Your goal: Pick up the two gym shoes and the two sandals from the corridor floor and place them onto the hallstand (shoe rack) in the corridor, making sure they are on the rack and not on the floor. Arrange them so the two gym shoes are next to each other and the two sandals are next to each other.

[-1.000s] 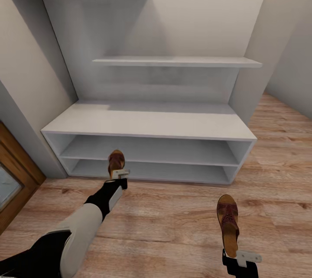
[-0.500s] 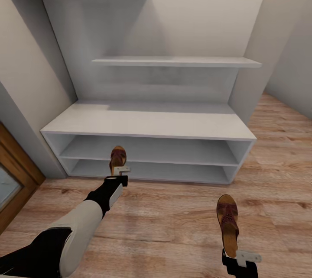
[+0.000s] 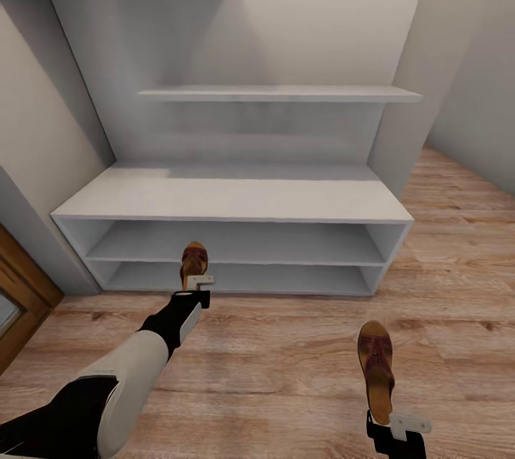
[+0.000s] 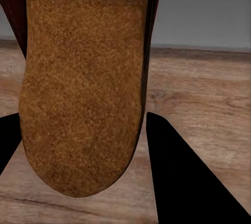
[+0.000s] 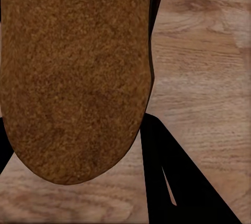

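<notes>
Head view, left to right. The left gripper [image 3: 199, 286], on the extended left arm, held a dark brown leather open sandal with a tan footbed [image 3: 193, 263] by its heel end, fingers pinching it. This left sandal's long axis ran from the fingers straight toward the low wide white-grey hallstand with two open shelves [image 3: 236, 200], toe leading, in front of the left half of the shelf openings and above the warm brown wood-plank corridor floor [image 3: 286, 359]. Whether the toe had crossed the front edge of the lower shelf could not be told. In the left wrist view the tan sole [image 4: 83, 82] sat between the two dark fingers [image 4: 183, 182], with the hallstand's pale base beyond.

The right gripper [image 3: 395, 429] pinched the second brown sandal [image 3: 377, 367] likewise at the heel, its long axis also pointing toward the hallstand but well short of the front edge, over open floor. The right wrist view showed its sole [image 5: 78, 77] over floor planks.

Judged from this layout, the left arm was the nearer and the placing move turned on pushing along the sandal's own axis.
</notes>
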